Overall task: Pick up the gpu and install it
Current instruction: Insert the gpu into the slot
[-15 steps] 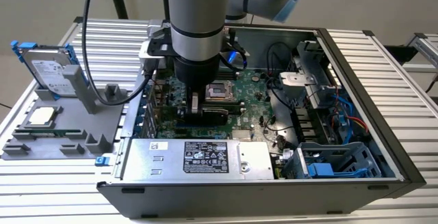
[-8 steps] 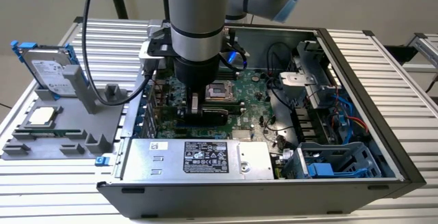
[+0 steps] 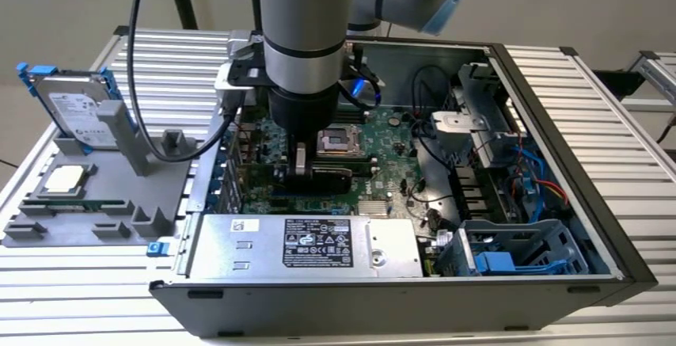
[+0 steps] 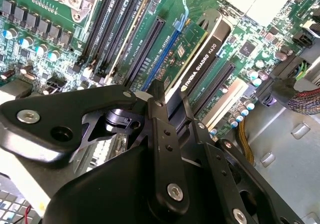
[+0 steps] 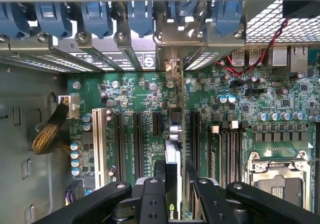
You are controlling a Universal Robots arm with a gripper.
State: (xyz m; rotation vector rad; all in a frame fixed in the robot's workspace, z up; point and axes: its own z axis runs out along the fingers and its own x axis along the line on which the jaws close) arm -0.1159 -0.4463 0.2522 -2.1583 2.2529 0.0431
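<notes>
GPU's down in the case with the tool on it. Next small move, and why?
Probably a short, straight press down. The tool grips the gpu edge-on over a long motherboard slot, bracket end at the rear slot openings; full seating can't be confirmed.

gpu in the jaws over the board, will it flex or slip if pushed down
The gpu looks like a rigid card with a solid black cooler, so it should stay stiff rather than flex. The gripper clamps only its thin edge, so a hard push might let it slide or tilt. Its exposed green board and the motherboard under it look fragile.
</notes>
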